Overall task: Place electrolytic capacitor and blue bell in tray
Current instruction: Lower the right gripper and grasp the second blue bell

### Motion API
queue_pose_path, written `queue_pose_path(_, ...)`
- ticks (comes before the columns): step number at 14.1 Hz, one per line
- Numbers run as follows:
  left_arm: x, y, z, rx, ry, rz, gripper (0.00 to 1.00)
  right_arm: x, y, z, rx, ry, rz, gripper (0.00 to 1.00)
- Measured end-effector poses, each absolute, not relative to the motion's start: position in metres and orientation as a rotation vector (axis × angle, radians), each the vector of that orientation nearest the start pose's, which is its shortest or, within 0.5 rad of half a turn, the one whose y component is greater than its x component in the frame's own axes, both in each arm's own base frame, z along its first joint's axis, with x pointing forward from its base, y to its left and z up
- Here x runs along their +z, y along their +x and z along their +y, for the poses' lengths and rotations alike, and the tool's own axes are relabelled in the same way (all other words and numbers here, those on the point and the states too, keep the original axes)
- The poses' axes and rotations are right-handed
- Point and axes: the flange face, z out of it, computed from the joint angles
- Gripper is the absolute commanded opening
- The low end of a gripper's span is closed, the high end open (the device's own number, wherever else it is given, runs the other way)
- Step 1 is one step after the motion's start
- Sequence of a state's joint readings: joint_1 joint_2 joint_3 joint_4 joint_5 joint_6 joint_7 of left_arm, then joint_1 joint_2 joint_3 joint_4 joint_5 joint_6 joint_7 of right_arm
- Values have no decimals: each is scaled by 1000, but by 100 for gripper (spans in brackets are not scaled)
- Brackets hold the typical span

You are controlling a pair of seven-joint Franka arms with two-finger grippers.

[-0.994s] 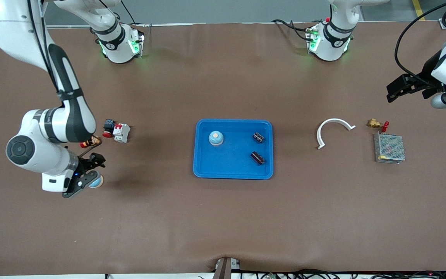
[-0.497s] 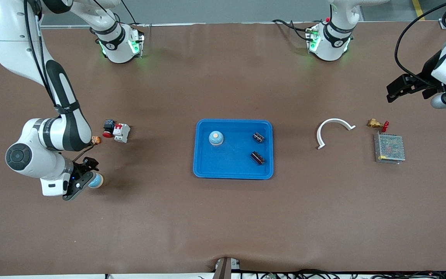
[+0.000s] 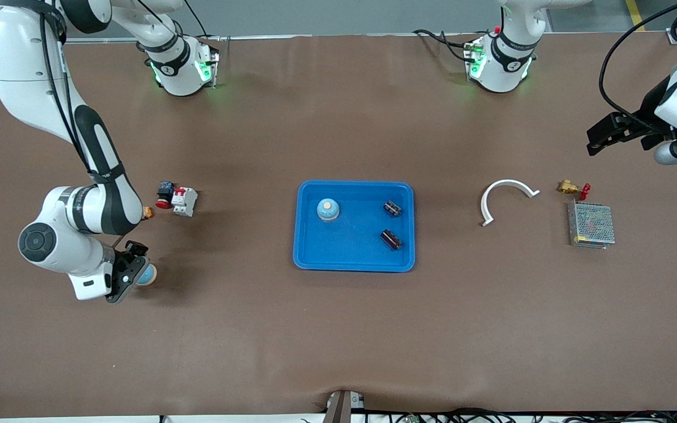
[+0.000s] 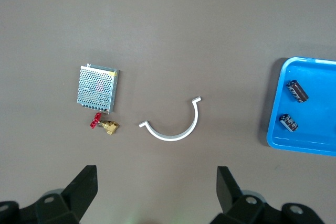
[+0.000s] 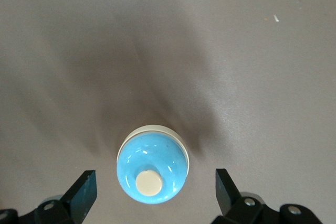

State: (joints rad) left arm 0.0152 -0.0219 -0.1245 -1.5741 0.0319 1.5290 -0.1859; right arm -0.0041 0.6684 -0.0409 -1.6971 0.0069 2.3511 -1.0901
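Blue tray [image 3: 309, 258] at mid-table already holds one bell and two capacitors [image 3: 392, 238]. Right gripper [image 3: 133, 271] has dropped lower over the second blue bell [image 3: 147, 275], which sits well toward the right arm's end from the tray; fingers wide apart, gripping nothing yet, so a grasp looks imminent. Left gripper [image 4: 157, 182] waits open and empty, off the tray's other end.

A: Tray?
B: Bright-blue tray [image 3: 354, 258], shallow, rounded corners, flat at mid-table.
A: Contents?
B: One blue bell [image 3: 328, 209], upright, pale button on top, toward the right arm's end. Two dark capacitors on their sides toward the left arm's end: one capacitor [image 3: 392, 208] farther from the front camera, the other capacitor [image 3: 391, 239] nearer.
A: Anything outside?
B: Second blue bell [image 5: 152, 171], upright on the table, well apart from the tray, at the right arm's end.
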Motion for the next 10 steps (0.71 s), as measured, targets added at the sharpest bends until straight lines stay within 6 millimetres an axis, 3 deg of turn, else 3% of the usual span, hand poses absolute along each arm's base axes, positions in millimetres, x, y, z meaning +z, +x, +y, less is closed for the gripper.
queue_pose_path(10, 632, 541, -57, 26, -3102, -120, 100, 177, 667, -24, 26, -2694, -1635, 100)
